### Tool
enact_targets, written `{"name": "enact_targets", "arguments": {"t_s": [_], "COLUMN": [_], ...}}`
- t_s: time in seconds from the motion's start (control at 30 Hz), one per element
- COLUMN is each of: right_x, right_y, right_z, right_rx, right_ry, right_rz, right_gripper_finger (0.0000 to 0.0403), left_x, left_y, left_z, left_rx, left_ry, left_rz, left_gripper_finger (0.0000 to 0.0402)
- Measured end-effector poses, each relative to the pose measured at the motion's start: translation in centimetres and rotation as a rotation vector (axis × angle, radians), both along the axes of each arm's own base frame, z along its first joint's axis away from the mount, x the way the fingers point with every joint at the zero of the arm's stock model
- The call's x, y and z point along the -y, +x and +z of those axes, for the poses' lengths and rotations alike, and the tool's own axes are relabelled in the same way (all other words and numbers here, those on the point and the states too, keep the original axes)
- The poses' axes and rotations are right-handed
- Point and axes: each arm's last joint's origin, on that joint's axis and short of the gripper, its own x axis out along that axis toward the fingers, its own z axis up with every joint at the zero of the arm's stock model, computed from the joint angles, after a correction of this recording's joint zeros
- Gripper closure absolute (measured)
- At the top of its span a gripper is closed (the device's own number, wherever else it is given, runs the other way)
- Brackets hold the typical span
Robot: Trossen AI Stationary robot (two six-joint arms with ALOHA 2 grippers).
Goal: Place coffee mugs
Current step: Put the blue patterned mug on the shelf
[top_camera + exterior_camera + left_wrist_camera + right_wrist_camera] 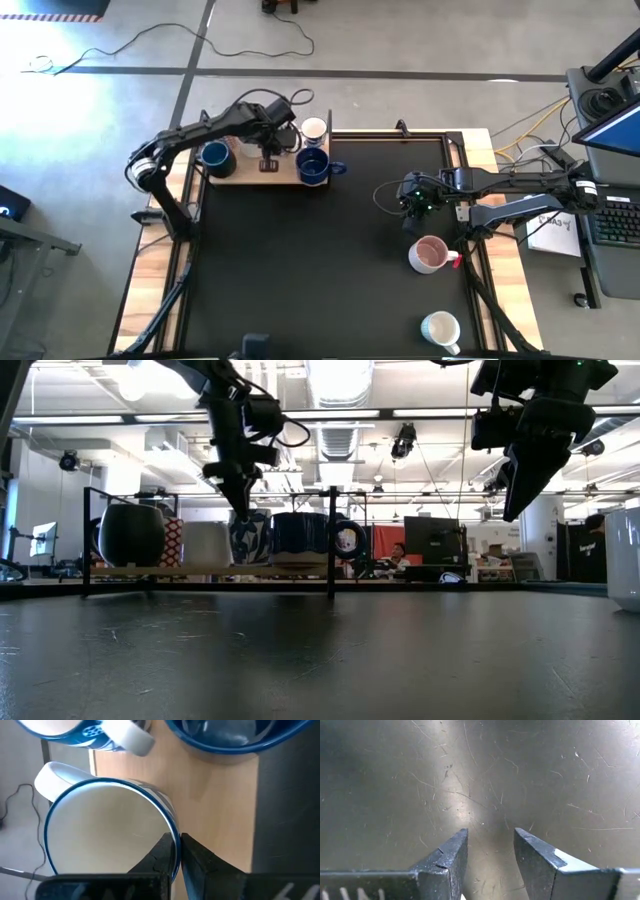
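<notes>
My left gripper [177, 851] was clamped on the rim of a white mug [107, 827] on the wooden tray [245, 172], beside two blue mugs [313, 166]. My right gripper [490, 851] hung parted over the mat [480, 775], near the pink mug [429, 254].

Bright overhead ceiling lights [340, 380] — strong glare in low view, arms reduced to silhouettes. Black tabletop [320, 250] matte, soft sheen streak in right wrist view. Left wrist view close, slightly soft — blue-rimmed mug [110, 830] evenly lit.
</notes>
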Motion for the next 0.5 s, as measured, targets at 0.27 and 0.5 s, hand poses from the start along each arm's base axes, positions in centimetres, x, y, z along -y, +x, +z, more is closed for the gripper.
{"name": "enact_targets", "arguments": {"t_s": [0.27, 0.5], "right_x": [0.0, 0.0], "right_y": [0.0, 0.0], "right_z": [0.0, 0.0], "right_rx": [0.0, 0.0], "right_ry": [0.0, 0.0], "right_rz": [0.0, 0.0], "right_gripper_finger": [0.0257, 0.0257], "left_x": [-1.0, -1.4], "left_y": [-0.6, -1.0], "left_z": [0.1, 0.1], "left_rx": [-0.003, 0.024], "left_ry": [0.01, -0.025], "left_rz": [-0.015, -0.012], "left_gripper_finger": [0.0395, 0.0395]}}
